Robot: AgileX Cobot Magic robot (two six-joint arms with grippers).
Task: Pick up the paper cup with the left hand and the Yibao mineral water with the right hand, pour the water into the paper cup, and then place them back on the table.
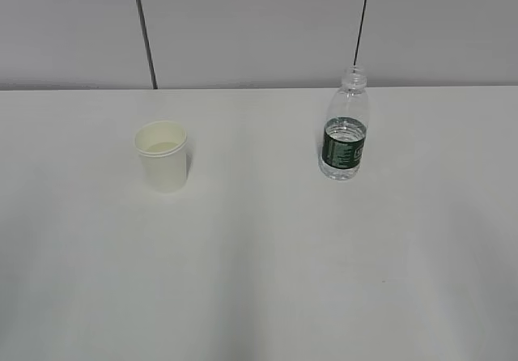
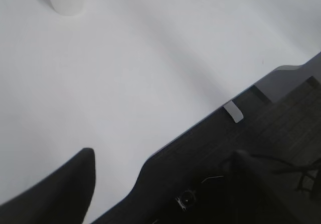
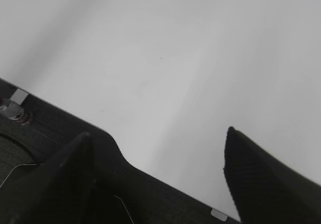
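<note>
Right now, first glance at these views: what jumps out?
A small clear ribbed plastic bottle with a dark green label and no cap stands upright right of centre on the plain white table. A small white paper cup stands apart to its left. Neither arm shows in the exterior view; each wrist view shows dark, spread fingers, the left gripper and the right gripper, at the table's near edge.
</note>
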